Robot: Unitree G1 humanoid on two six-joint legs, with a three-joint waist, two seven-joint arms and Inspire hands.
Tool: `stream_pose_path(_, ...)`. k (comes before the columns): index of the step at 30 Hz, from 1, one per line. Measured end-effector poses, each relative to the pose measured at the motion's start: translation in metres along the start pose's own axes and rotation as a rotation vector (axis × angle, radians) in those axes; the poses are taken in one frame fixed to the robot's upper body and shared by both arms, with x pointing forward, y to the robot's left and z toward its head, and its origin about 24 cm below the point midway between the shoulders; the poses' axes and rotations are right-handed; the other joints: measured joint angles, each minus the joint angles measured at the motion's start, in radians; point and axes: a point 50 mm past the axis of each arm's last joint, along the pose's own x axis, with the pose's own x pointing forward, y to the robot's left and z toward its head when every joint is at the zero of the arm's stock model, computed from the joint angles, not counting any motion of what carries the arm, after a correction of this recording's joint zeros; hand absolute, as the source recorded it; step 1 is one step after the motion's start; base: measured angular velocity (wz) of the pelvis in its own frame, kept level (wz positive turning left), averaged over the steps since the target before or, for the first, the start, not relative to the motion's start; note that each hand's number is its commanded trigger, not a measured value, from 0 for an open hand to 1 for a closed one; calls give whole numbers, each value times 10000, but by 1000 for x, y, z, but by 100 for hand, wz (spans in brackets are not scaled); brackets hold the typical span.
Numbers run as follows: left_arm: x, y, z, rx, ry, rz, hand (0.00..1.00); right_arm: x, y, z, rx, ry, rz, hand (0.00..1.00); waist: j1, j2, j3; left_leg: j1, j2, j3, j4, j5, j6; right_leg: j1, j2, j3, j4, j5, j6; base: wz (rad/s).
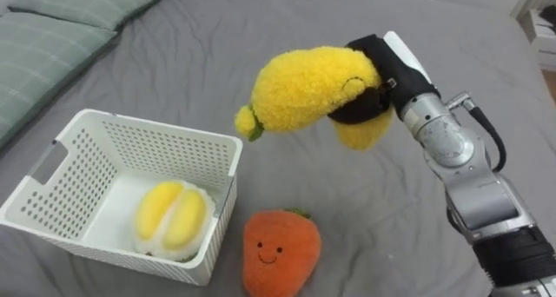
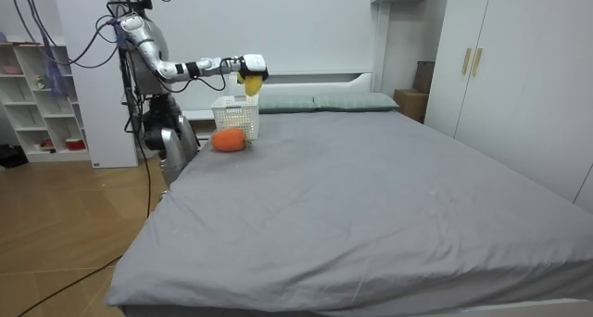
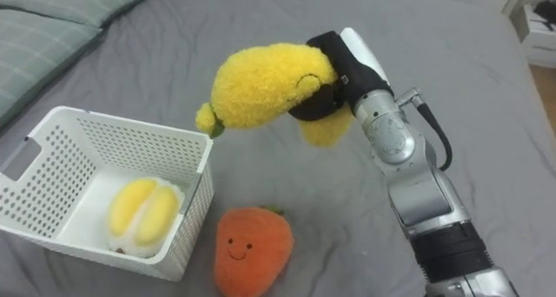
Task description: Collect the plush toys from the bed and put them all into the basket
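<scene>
Right hand [image 1: 387, 71] has the yellow plush [image 1: 308, 89] up in the air

Fingers are curled round it, holding it over the grey bed [image 1: 347, 19], just past the white basket [image 1: 156, 128] rim and touching nothing else. 1 yellow-white toy [image 1: 172, 219] lies in the basket. 1 orange carrot [image 1: 280, 252] sits on the bed right beside the basket's near corner.

Basket [image 1: 148, 128] on bed [image 1: 347, 19], plush [image 1: 171, 219] inside; carrot toy [image 1: 280, 252] just right; banana toy [image 1: 304, 89] aloft above them.
</scene>
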Motion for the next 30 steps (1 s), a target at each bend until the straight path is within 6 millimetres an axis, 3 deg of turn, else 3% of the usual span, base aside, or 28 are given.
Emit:
stream_pose_path(6,0,-2,0,-13,41,23,0,0,3,21,-41,-732,49,75,326,-79,65,9,-89,-427,-57,-2,9,220,-40,-421,-122,-5,9,21)
stream_pose_path(12,0,-2,-1,395,235,74,0,2,15,23,-434,-465,401,72,798,-201,136,-210,-269,-990,106,35,38,300,-154,-918,-119,-69,113,28)
stream_pose_path(15,-1,-1,0,697,249,156,0,3,27,25,-687,-404,911,72,1037,-343,195,-358,-360,-1310,259,32,37,339,-165,-1013,-121,-82,133,29)
stream_pose_path(17,-1,-1,2,1091,239,180,0,4,30,25,-677,-273,916,72,1217,-369,189,-472,-452,-1585,409,35,43,385,-180,-1083,-123,-89,145,42)
stream_pose_path(22,-1,-4,0,1484,519,137,0,5,43,22,-739,-92,1294,71,1724,-310,215,-555,-669,-2149,740,61,73,617,-236,-1069,-116,-121,197,40)
stream_pose_path(24,-1,-6,-1,1742,669,134,0,5,47,21,-731,14,1554,68,1884,-285,227,-714,-844,-2510,891,109,44,628,-280,-976,-96,-189,308,48)
stream_pose_path(26,-1,-5,-3,2076,838,194,0,5,47,19,-723,152,1577,58,1950,-286,219,-794,-956,-2776,891,202,52,626,-307,-944,-91,-200,325,47)
stream_pose_path(29,-1,-5,-5,2287,1075,222,0,5,47,19,-682,167,1591,7,2202,-253,207,-866,-1039,-2969,889,337,15,614,-334,-932,-78,-207,337,28)
stream_pose_path(30,-2,-5,-6,2297,1117,233,0,5,49,20,-640,158,1603,0,2222,-255,203,-900,-1095,-3121,891,374,18,624,-337,-959,-78,-213,345,26)
